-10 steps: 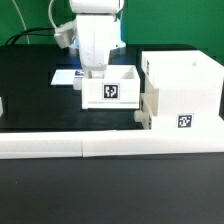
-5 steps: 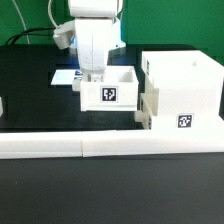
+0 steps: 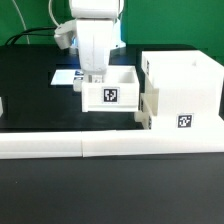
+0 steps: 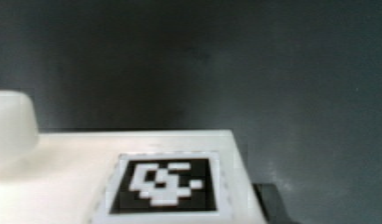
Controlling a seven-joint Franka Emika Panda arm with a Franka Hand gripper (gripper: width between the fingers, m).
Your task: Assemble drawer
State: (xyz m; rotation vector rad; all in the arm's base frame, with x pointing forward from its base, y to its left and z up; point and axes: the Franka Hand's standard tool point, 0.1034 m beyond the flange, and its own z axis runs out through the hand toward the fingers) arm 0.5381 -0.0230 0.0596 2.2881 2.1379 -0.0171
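In the exterior view a small open-top white tray (image 3: 109, 92) with a square tag on its near wall is held by my gripper over the table's middle. The tall white housing (image 3: 183, 88) stands just to its right, tag on the near side. A second tray (image 3: 146, 110) sticks slightly out of the housing's left face, low down. My gripper (image 3: 96, 76) reaches down at the first tray's far left corner; its fingers are hidden there. The wrist view shows a white tagged surface (image 4: 99, 160) very close, with a dark fingertip (image 4: 273, 200) beside its edge.
The long low white wall bar (image 3: 110, 146) runs across the front. The marker board (image 3: 66, 75) lies flat behind the tray on the exterior view's left. A white object (image 3: 2, 105) shows at the left edge, and a white rounded shape (image 4: 8, 130) in the wrist view.
The arm has shifted very slightly. The tray has moved slightly with it; the housing has not moved.
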